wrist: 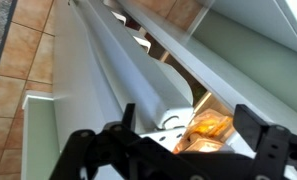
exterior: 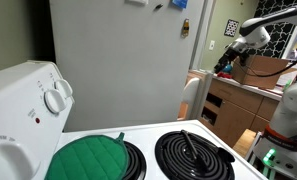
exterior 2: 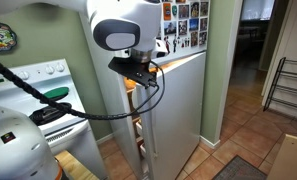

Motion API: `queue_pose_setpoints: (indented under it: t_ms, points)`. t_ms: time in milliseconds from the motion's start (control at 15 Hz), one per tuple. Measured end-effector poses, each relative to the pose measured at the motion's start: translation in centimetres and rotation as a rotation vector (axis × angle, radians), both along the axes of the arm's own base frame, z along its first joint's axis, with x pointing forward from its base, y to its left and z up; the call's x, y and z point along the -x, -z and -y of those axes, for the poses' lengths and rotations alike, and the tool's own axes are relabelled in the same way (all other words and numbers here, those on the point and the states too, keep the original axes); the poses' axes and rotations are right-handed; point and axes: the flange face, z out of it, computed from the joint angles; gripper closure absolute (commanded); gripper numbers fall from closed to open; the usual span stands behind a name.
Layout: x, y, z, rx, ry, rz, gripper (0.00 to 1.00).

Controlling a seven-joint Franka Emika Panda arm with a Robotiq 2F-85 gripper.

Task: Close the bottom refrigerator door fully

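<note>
The bottom refrigerator door [exterior 2: 180, 115] is a plain white panel standing ajar. A narrow lit gap [exterior 2: 143, 125] shows between it and the fridge body. In an exterior view it is a narrow white slab [exterior: 194, 96] at the fridge's front corner. My gripper [exterior 2: 138, 72] hangs at the door's top edge on the opening side; it also shows in an exterior view [exterior: 230, 52]. In the wrist view its dark fingers [wrist: 188, 140] are spread apart and empty, above the white door edge [wrist: 88, 85] and the lit food inside [wrist: 203, 128].
A white stove [exterior: 178, 135] with coil burners and a green pot holder [exterior: 88, 158] stands beside the fridge's grey side wall [exterior: 118, 60]. Brown wooden drawers [exterior: 233, 105] are opposite. There is tiled floor [exterior 2: 248, 140] and a doorway with a rack [exterior 2: 288, 85].
</note>
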Motion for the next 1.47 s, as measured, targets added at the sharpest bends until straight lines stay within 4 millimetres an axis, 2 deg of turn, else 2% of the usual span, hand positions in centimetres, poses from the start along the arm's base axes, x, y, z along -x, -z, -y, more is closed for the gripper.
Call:
queue_pose_setpoints:
  t_ms: [267, 400, 733, 933, 1133, 1467]
  points:
    - [-1.0, -0.3, -3.2, -0.078, -0.034, 0.034, 0.00]
    - [-1.4, -0.6, -4.1, -0.073, -0.053, 0.041, 0.00]
    - [-0.6, -1.1, -2.9, -0.023, -0.032, 0.041, 0.00]
    - [-0.9, -0.8, -4.4, -0.065, -0.056, 0.029, 0.00]
    - [-1.3, 0.2, -6.1, -0.082, -0.094, 0.003, 0.00]
    - [-2.1, 3.1, -6.3, -0.171, -0.046, -0.075, 0.00]
